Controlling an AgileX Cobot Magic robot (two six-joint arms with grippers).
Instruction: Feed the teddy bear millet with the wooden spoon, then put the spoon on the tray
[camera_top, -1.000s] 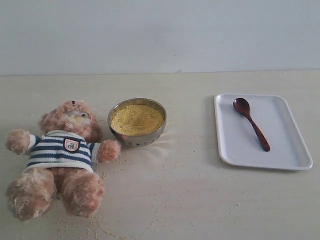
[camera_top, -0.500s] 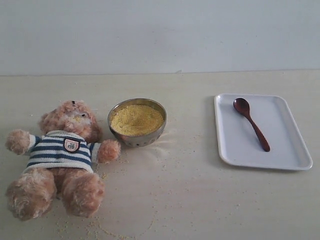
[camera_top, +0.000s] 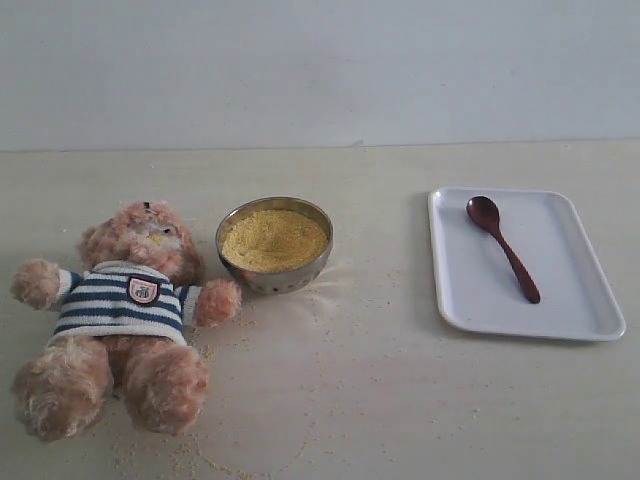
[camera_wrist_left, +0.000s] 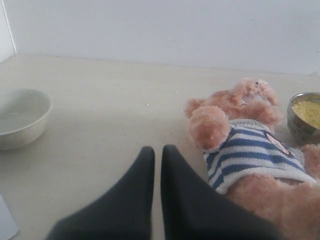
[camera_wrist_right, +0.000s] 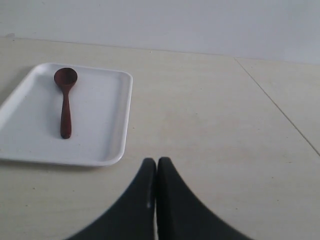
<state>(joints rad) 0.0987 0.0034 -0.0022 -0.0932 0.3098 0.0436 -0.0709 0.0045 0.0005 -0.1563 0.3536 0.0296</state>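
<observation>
The wooden spoon (camera_top: 509, 256) is laid on the tray (camera_top: 572, 262); the left gripper (camera_wrist_left: 157, 150) and right gripper (camera_wrist_right: 156, 161) are held together, empty.

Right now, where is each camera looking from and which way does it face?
Exterior view: off the arms, facing the table; shows teddy bear, millet, tray, wooden spoon; no robot parts.
Left wrist view: behind the left gripper, facing bear and millet, both shared with the exterior.
Right wrist view: behind the right gripper, facing tray and spoon, likewise shared.
</observation>
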